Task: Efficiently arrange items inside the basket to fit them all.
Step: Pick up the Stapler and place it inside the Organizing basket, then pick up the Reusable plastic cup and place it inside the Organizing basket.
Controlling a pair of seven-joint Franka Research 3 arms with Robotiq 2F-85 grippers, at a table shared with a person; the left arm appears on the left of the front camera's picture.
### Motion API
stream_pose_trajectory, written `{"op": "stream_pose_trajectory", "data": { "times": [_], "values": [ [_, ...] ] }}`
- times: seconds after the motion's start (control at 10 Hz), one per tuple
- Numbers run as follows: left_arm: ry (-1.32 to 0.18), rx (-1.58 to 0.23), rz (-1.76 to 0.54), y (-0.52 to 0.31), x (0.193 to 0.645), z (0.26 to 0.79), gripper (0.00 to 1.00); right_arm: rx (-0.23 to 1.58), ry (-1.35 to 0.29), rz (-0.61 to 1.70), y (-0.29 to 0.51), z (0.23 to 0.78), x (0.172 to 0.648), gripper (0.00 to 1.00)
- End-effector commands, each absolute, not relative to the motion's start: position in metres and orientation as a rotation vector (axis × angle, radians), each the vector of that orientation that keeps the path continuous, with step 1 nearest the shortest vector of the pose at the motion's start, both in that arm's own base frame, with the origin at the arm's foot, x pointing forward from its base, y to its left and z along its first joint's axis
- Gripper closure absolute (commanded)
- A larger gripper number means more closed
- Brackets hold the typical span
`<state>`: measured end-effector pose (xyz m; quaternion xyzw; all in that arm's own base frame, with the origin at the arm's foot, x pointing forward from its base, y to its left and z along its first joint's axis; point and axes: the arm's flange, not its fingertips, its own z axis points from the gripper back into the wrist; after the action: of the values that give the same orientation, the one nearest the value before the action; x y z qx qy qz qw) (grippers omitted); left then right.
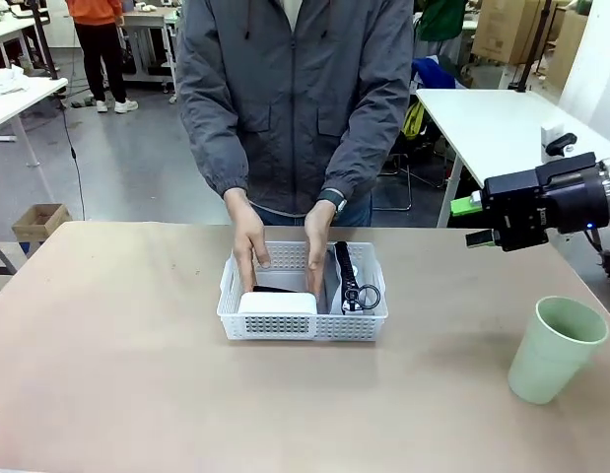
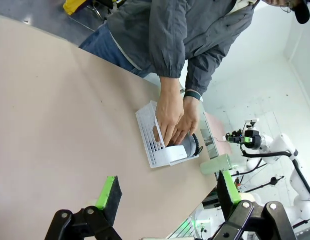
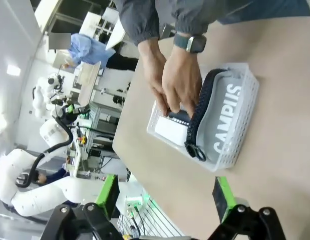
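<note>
- Your right gripper point(image 1: 471, 223) hangs open and empty at far right. Your left gripper point(image 2: 167, 192), open too, is well apart from the basket point(image 1: 305, 326).
- The cup point(image 1: 556, 347) stands upright at near right, outside it.
- Wait until the person's hands point(image 1: 249, 239) leave the white box point(image 1: 277, 303) and pouch point(image 3: 222, 125), then grip the cup's rim.

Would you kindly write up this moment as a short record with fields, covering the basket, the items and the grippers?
Basket: white lattice basket mid-table, in front of the person.
Inside: white box at the near left corner; grey pouch on edge along the right side; black spiral notebook behind the box, partly hidden.
Outside: green cup upright on the table, at the robot's right.
Person's hands: both in the basket, by the box.
Left gripper: open, empty, over bare table.
Right gripper: open, empty, raised at the right.
</note>
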<state>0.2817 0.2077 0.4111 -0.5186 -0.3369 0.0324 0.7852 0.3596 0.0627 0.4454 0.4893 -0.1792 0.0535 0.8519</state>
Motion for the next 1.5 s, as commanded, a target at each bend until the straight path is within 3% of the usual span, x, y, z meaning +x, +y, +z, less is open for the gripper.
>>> {"op": "stream_pose_trajectory", "data": {
  "times": [0.0,1.4],
  "values": [
    [-0.726,-1.122,0.051,0.2093,0.2789,0.4121,0.0,1.02,-0.326,0.139,0.0662,0.4452,0.3554,0.0],
    [-0.726,-1.122,0.051,0.2093,0.2789,0.4121,0.0,1.02,-0.326,0.139,0.0662,0.4452,0.3554,0.0]
  ]
}}
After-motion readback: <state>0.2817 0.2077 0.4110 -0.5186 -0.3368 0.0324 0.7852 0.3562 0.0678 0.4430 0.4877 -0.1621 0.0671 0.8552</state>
